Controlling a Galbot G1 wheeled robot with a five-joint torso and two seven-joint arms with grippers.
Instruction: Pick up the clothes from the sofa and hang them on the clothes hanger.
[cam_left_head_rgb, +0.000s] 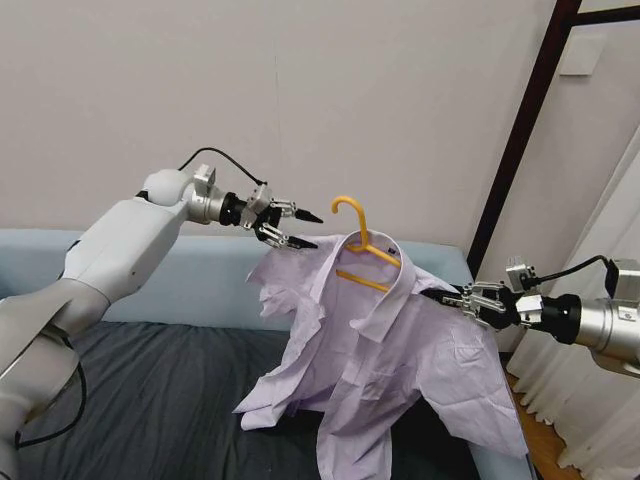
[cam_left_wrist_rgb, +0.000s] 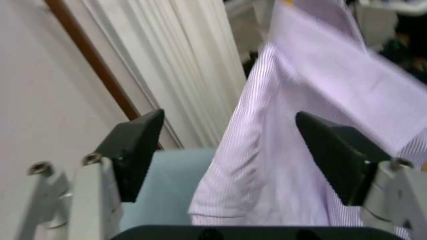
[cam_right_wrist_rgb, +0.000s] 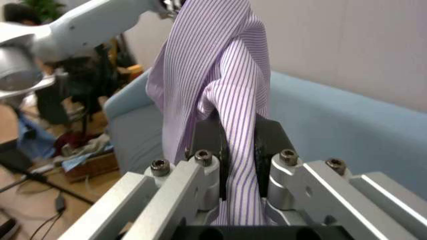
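Pale lilac on the shirt (cam_left_head_rgb: 380, 370), and up close it's fine purple pinstripes over white. The hanger (cam_left_head_rgb: 360, 225) is bright yellow-orange. The sofa (cam_left_head_rgb: 190, 285) is light blue, its seat cushion (cam_left_head_rgb: 150, 400) charcoal. The left gripper (cam_left_head_rgb: 316, 230) is black-fingered on silver metal, and the right gripper (cam_left_head_rgb: 447, 296) has the same black and silver. The wall (cam_left_head_rgb: 300, 80) is off-white, the curtain (cam_left_head_rgb: 560, 380) white, the frame (cam_left_head_rgb: 515, 150) dark brown.

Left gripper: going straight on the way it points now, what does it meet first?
Probably the purple striped shirt: the open left gripper points at its shoulder fabric, though depth is unclear.
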